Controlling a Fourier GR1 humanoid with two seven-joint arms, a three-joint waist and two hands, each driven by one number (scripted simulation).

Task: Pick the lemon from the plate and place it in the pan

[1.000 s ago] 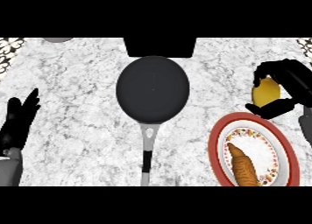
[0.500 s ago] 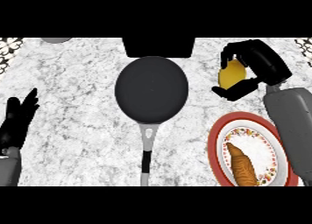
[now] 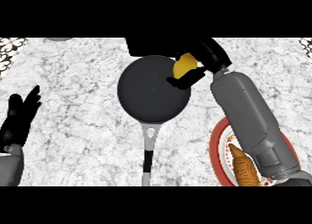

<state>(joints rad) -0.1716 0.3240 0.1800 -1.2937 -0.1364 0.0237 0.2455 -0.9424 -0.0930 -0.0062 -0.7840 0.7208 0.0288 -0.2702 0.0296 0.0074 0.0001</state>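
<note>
My right hand [image 3: 207,54] is curled round the yellow lemon [image 3: 184,66] and holds it over the right rim of the dark round pan [image 3: 149,89], whose handle [image 3: 149,151] runs toward me. The red-rimmed plate [image 3: 216,151] lies at the lower right, partly hidden behind my right forearm [image 3: 249,118]. My left hand [image 3: 17,120] rests open at the left edge, fingers up.
An orange-brown carrot-like item [image 3: 242,168] lies on the plate. A patterned strip [image 3: 3,57] borders the marble counter [image 3: 81,131] at the far left and far right corners. A dark block [image 3: 152,46] sits just behind the pan.
My right hand has carried the lemon leftward and away from the plate, from the counter's right side to above the pan's right rim. The left hand stays still.
</note>
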